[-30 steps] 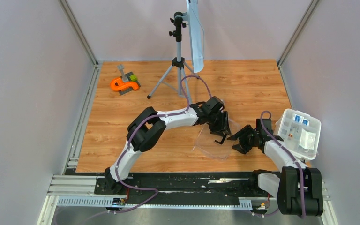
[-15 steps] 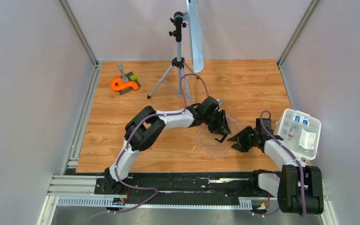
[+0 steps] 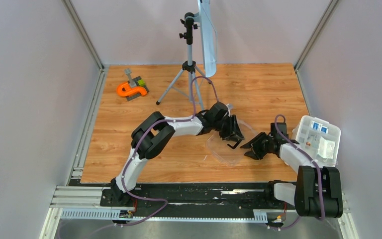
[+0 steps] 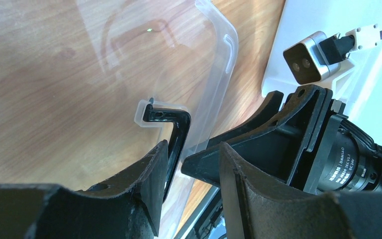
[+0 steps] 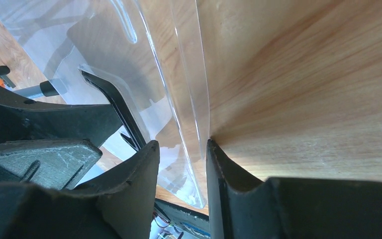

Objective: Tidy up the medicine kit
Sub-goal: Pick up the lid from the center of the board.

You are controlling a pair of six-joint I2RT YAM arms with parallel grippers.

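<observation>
Gripping one clear lid [image 3: 229, 148]: two grippers, left gripper [image 3: 232, 135], right gripper [image 3: 252, 148].

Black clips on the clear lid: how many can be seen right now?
1. A single black clip hangs at the clear lid's edge, between the left arm's jaws in the left wrist view. Others may be hidden behind the arms or out of frame.
</observation>
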